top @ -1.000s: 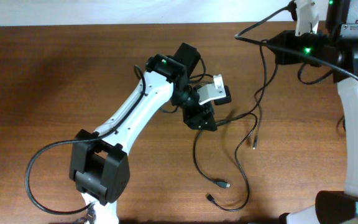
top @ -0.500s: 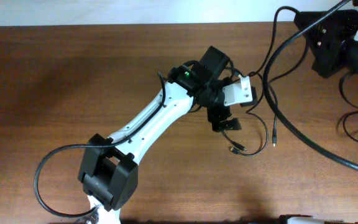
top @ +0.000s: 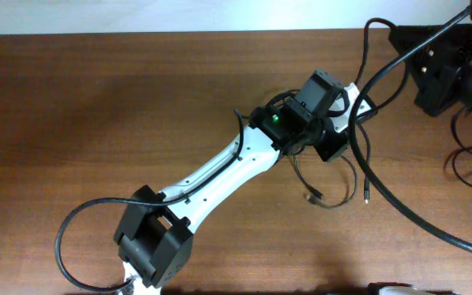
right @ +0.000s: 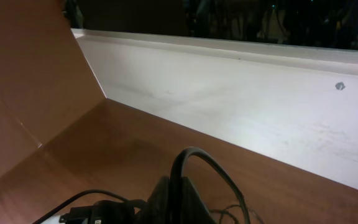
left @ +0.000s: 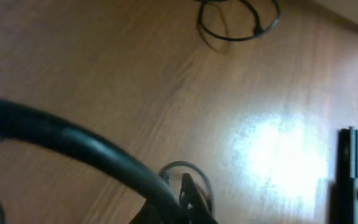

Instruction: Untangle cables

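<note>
Even light covers the brown wooden table (top: 97,106), soft shadow beside my white-and-black left arm (top: 228,168). My left-wrist view is blurred, a pale glare patch on the wood, the thin black cables (left: 238,22) smeared. My right-wrist view is dim, foreground unfocused.

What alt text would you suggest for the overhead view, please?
The left arm reaches diagonally across a brown wooden table, its wrist above a tangle of thin black cables right of centre. The right arm sits at the upper right edge, and a thicker black cable crosses below it.
</note>
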`<control>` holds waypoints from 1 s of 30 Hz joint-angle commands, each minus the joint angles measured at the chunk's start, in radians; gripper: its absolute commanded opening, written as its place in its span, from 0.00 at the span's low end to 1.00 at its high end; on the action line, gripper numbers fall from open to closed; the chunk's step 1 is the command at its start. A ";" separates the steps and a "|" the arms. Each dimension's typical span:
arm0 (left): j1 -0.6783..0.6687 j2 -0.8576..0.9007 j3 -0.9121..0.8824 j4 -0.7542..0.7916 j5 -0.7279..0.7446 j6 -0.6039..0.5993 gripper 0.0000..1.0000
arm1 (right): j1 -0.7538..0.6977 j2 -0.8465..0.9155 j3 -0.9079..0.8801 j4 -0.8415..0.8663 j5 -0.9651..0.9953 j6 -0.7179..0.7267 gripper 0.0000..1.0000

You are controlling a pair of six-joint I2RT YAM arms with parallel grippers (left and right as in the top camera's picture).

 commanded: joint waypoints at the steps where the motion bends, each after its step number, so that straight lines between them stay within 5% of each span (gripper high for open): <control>1: 0.000 0.008 0.008 -0.006 -0.051 -0.007 0.00 | -0.007 -0.022 0.008 0.000 -0.006 -0.006 0.04; 8: 0.047 0.008 0.008 -0.432 -0.286 0.274 0.00 | -0.008 -0.021 0.008 -0.090 0.476 -0.006 0.04; 16: 0.466 0.008 0.008 -0.570 -0.280 0.311 0.00 | -0.008 -0.021 0.008 -0.142 0.723 -0.006 0.04; 26: 1.037 0.008 0.008 -0.590 0.091 0.310 0.00 | -0.008 -0.019 0.008 -0.160 0.990 0.015 0.04; 30: 1.130 0.008 0.008 -0.591 0.160 0.294 0.00 | -0.009 0.001 0.006 -0.161 1.155 0.067 0.04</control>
